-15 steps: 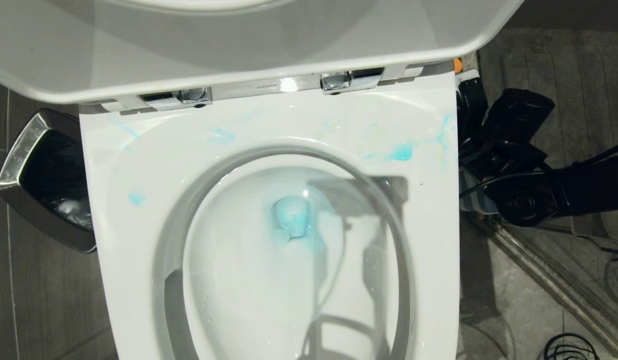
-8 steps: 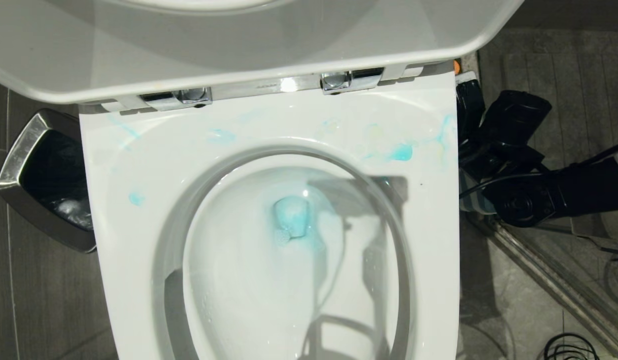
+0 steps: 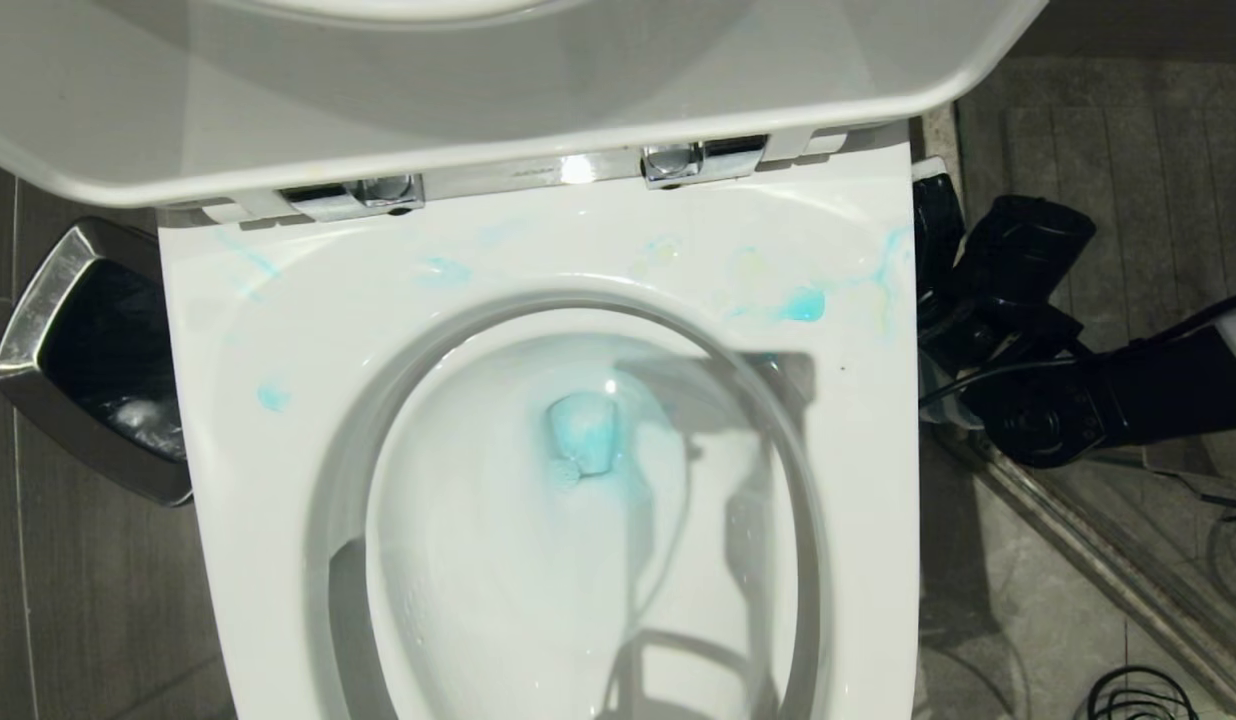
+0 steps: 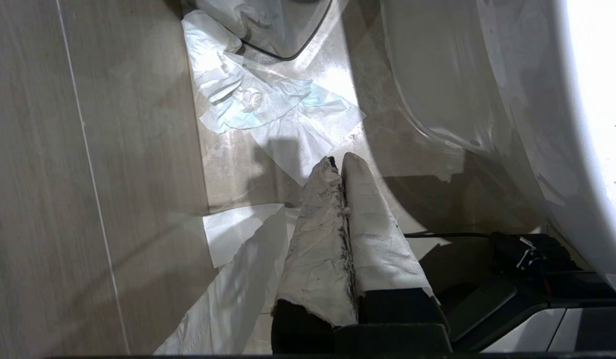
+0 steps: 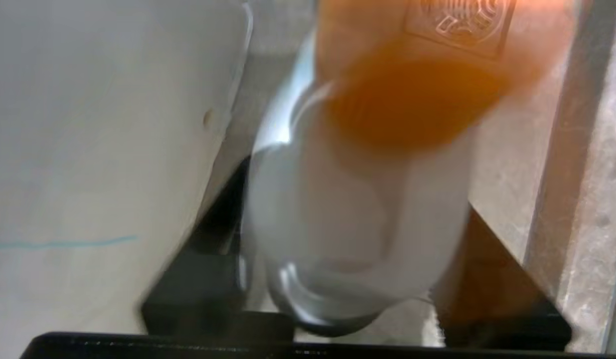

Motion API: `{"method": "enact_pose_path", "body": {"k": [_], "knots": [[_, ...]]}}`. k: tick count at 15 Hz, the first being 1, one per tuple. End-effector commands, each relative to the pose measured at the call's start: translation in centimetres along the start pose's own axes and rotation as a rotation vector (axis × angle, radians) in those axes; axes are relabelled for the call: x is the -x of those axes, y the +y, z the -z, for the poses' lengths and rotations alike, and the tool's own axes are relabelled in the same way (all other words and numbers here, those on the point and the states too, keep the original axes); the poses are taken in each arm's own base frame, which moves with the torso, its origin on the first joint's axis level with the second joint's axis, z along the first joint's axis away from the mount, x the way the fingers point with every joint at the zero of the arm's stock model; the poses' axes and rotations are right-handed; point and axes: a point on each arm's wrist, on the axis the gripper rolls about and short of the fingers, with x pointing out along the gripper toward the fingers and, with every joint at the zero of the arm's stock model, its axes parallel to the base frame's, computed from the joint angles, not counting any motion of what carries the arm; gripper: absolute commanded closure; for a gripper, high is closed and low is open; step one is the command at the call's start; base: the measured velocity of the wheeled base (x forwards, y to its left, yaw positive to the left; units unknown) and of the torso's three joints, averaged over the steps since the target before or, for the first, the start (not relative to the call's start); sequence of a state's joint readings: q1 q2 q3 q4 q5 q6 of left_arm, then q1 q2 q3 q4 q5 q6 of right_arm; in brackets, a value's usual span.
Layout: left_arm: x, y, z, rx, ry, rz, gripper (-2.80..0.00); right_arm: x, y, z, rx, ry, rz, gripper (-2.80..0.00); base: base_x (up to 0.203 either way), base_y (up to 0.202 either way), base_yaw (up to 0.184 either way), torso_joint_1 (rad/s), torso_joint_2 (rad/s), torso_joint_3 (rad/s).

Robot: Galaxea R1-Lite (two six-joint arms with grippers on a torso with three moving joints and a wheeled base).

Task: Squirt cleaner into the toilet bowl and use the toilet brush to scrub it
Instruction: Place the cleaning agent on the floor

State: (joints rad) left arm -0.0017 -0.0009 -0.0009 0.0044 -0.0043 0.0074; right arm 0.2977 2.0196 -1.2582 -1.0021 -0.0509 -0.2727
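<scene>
Toilet bowl (image 3: 278, 480): white, lid raised; cleaner (image 3: 804, 304) smeared blue on the rear rim, tinting the water. Chrome-rimmed bin (image 3: 48, 290) on grey floor tiles, left. Right gripper (image 5: 358, 319) beside the bowl's right edge, jaws astride a blurred orange-capped bottle (image 5: 358, 219), grip unclear. Left gripper (image 4: 338, 162) closed, empty.

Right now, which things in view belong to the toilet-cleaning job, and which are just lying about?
Job:
- toilet bowl
- cleaner smeared on the rim, tinting the water
- white bottle with orange cap between the right gripper fingers

Lying about:
- chrome-rimmed bin
- crumpled paper on the floor
- coiled cable
</scene>
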Motion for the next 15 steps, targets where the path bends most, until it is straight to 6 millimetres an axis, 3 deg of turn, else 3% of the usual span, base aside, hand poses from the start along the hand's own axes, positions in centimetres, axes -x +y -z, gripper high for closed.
{"method": "enact_pose_path", "body": {"k": [1,4,8,15], "knots": [[0.0,0.0,0.0,0.0,0.002,0.0,0.0,0.0,0.0,-0.4,0.002,-0.01,0.001,-2.8,0.0,0.0,0.0,0.0,0.0,0.0],[0.0,0.0,0.0,0.0,0.002,0.0,0.0,0.6,0.1,-0.1,0.003,0.009,-0.006,-2.8,0.0,0.0,0.0,0.0,0.0,0.0],[0.0,0.0,0.0,0.0,0.002,0.0,0.0,3.0,0.3,-0.6,0.004,0.049,-0.025,-2.8,0.0,0.0,0.0,0.0,0.0,0.0],[0.0,0.0,0.0,0.0,0.002,0.0,0.0,13.3,-0.5,-0.9,0.026,0.36,-0.075,-2.8,0.0,0.0,0.0,0.0,0.0,0.0]]}}
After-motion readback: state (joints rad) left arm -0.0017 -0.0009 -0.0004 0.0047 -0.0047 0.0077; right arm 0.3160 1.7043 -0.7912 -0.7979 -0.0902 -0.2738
